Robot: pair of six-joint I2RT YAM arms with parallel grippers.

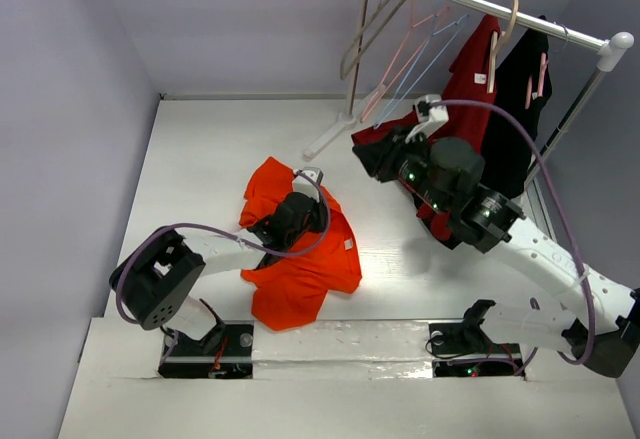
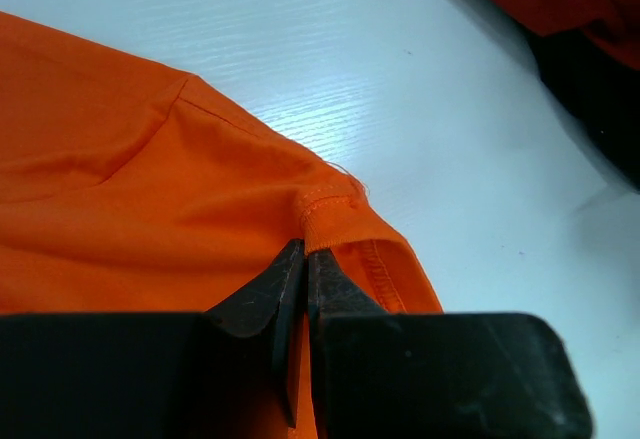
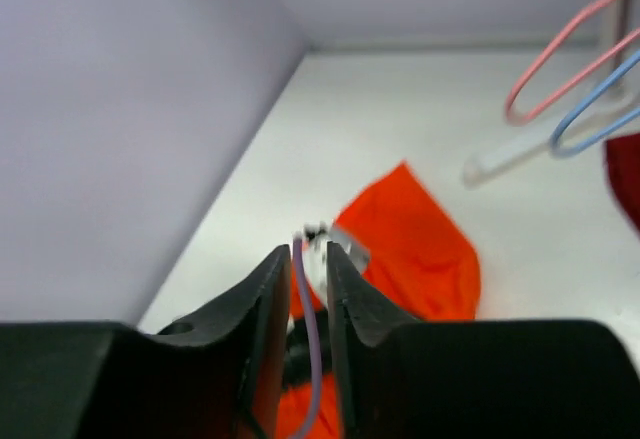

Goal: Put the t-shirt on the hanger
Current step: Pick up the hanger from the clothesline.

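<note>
The orange t-shirt (image 1: 305, 264) lies crumpled on the white table in front of the left arm; it also shows in the left wrist view (image 2: 150, 189) and the right wrist view (image 3: 415, 244). My left gripper (image 1: 290, 217) is down on it, shut on a stitched edge of the fabric (image 2: 305, 249). The light-blue hanger (image 1: 436, 51) hangs on the rack rail at the back right, and its lower corner shows in the right wrist view (image 3: 595, 124). My right gripper (image 1: 365, 154) is raised near the rack's foot, its jaws a narrow gap apart and empty (image 3: 308, 249).
A white clothes rack (image 1: 500, 7) stands at the back right with a beige hanger (image 1: 365, 34), a pink hanger (image 1: 400, 54), a dark red shirt (image 1: 470, 69) and a black garment (image 1: 520, 109). Grey walls close in on the left and the back.
</note>
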